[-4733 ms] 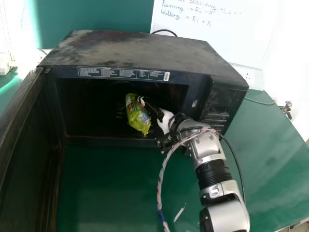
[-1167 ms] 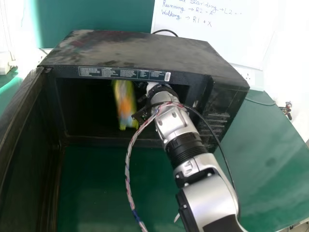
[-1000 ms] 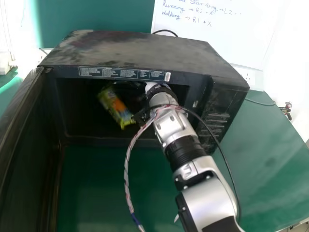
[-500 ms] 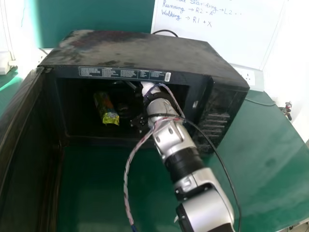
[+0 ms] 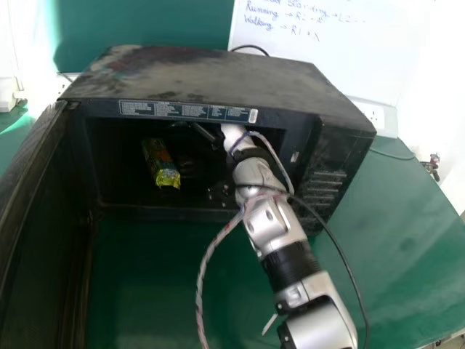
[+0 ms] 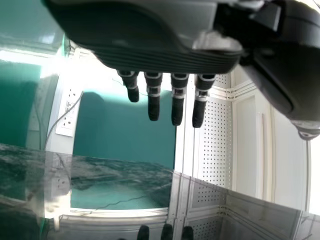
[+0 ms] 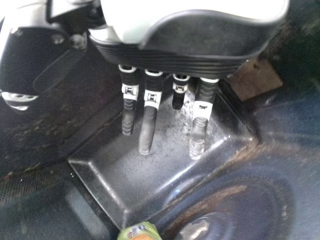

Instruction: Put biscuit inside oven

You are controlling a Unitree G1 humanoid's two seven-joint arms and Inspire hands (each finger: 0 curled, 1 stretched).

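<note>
The green and yellow biscuit packet [image 5: 161,164] lies on the floor of the black oven [image 5: 196,76], in the left part of its cavity. My right hand [image 5: 232,134] reaches in at the cavity's right side, apart from the packet, its fingers mostly hidden in the dark. In the right wrist view my right hand [image 7: 148,127] has straight fingers with nothing between them, and an end of the packet [image 7: 140,232] shows. My left hand [image 6: 178,102] has its fingers extended and holds nothing in the left wrist view.
The oven door [image 5: 43,233] stands wide open on the left. The green table [image 5: 174,283] extends in front of the oven and to its right. A cable hangs in a loop from my right forearm. A whiteboard [image 5: 327,51] stands behind.
The packet left my right hand, tipped over leftward and came to rest on the oven floor. My right arm first went deeper in and left, then shifted slightly right.
</note>
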